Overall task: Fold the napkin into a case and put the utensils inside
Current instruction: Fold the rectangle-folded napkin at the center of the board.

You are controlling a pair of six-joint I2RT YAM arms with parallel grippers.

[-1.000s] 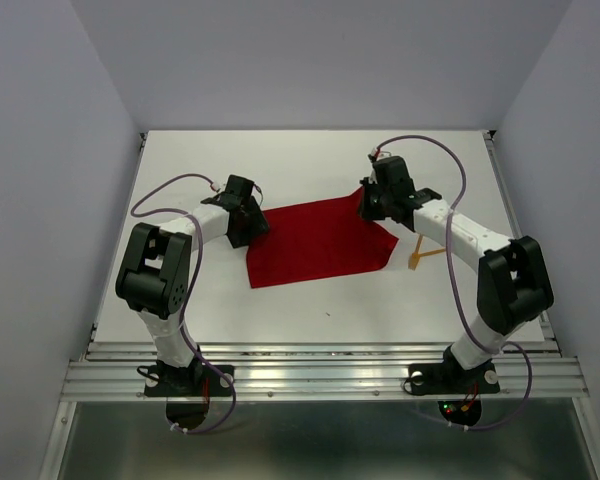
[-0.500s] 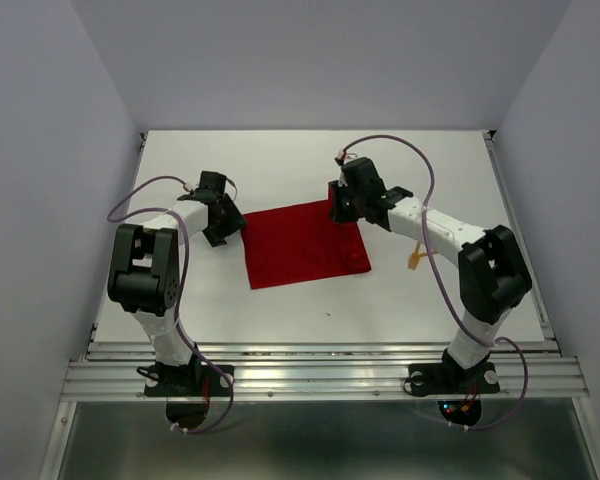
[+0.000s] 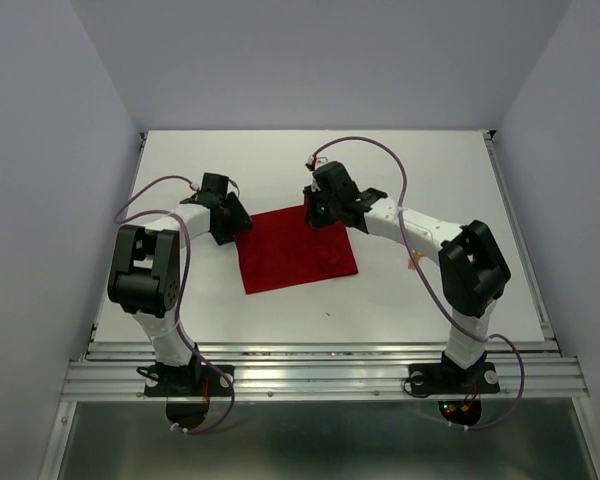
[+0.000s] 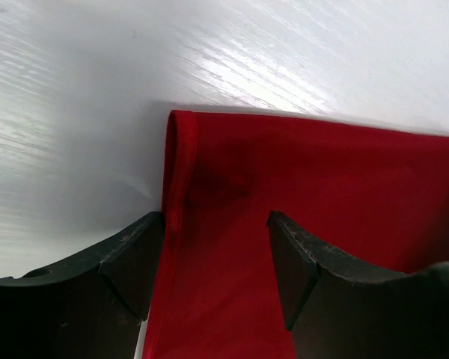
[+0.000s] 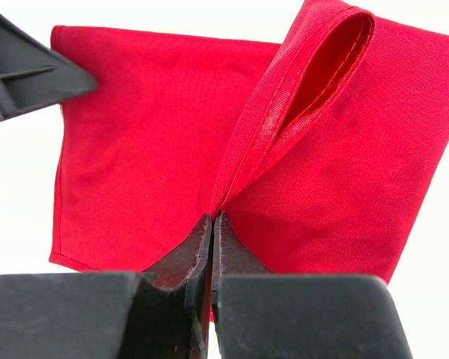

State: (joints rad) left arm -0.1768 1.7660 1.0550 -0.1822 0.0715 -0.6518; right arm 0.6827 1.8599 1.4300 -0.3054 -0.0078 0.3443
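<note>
The red napkin (image 3: 295,255) lies on the white table, its right part lifted and doubled over toward the left. My right gripper (image 3: 318,212) (image 5: 212,217) is shut on a pinched fold of the napkin (image 5: 150,134), which loops up above the fingertips. At the cloth's far left corner my left gripper (image 3: 230,222) (image 4: 217,224) is open, its jaws astride the napkin's (image 4: 322,187) hemmed edge without closing on it. The cloth is a broad sheet; no narrow case is in view. Only an orange bit of the utensils (image 3: 414,261) shows past the right forearm.
The white table (image 3: 280,160) is bounded by grey walls at the back and both sides. A metal rail (image 3: 320,375) runs along the near edge by the arm bases. In the right wrist view the left gripper's finger (image 5: 22,75) shows at the upper left.
My right gripper has travelled left with the napkin's right edge, so the cloth looks narrower. The left gripper drew back slightly left and stayed open at the corner.
</note>
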